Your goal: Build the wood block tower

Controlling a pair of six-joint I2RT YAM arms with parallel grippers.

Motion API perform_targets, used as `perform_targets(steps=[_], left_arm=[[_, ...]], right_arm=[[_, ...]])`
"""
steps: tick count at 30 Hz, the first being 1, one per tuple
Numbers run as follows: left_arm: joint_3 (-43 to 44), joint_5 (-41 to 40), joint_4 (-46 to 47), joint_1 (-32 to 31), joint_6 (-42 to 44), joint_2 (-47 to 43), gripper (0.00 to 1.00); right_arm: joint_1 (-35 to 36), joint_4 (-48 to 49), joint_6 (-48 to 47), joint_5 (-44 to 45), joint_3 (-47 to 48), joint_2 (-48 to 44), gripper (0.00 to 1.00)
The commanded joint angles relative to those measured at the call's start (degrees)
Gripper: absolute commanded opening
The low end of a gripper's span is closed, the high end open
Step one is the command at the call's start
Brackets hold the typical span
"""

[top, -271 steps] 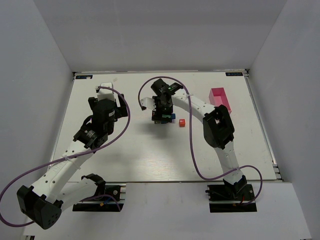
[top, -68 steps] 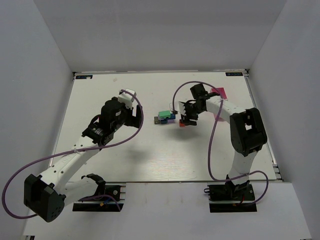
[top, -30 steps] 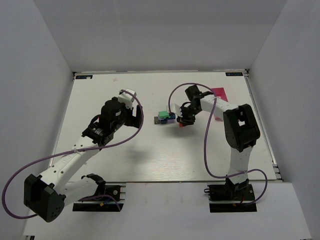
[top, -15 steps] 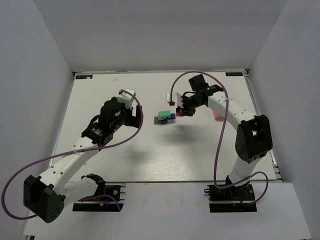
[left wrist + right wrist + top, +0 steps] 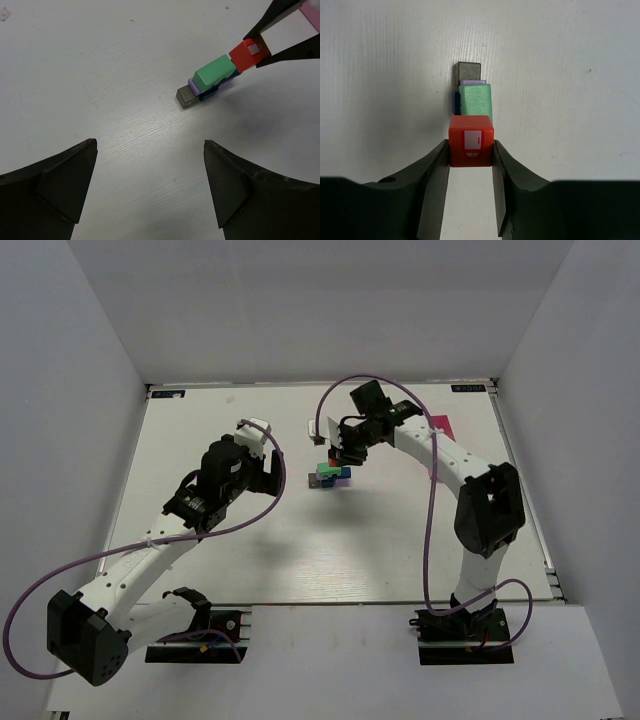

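The wood block tower (image 5: 328,474) lies at about the table's middle as a low cluster. It has a green block (image 5: 215,71) on top, over purple (image 5: 194,85) and blue (image 5: 210,93) blocks, with a dark grey block (image 5: 185,96) at one end. My right gripper (image 5: 471,151) is shut on a red cube (image 5: 471,140) with a white sticker. It holds the cube at the green block's (image 5: 475,101) near end, and contact cannot be told. My left gripper (image 5: 150,147) stands open and empty, to the left of the cluster.
A pink tray (image 5: 442,427) sits at the back right, partly behind the right arm. The right arm's purple cable (image 5: 428,520) loops over the right half of the table. The left arm (image 5: 215,485) reaches over the left half.
My right gripper has lifted the red cube from the table right of the cluster and carried it left to the green block's end. The left arm has not moved.
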Motion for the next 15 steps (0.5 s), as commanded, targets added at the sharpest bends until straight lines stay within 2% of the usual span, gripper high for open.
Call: perform_targets(steps=[1,15], left_arm=[[1.70,-1.20,-0.27,0.20,0.45,-1.50,0.97],[1.70,-1.20,-0.27,0.20,0.45,-1.50,0.97]], right_arm=[[0.99,-2.37,0.89,0.74,4.15,2.10,0.18],[4.07,-2.91,1.60,4.52,8.11,7.21,0.18]])
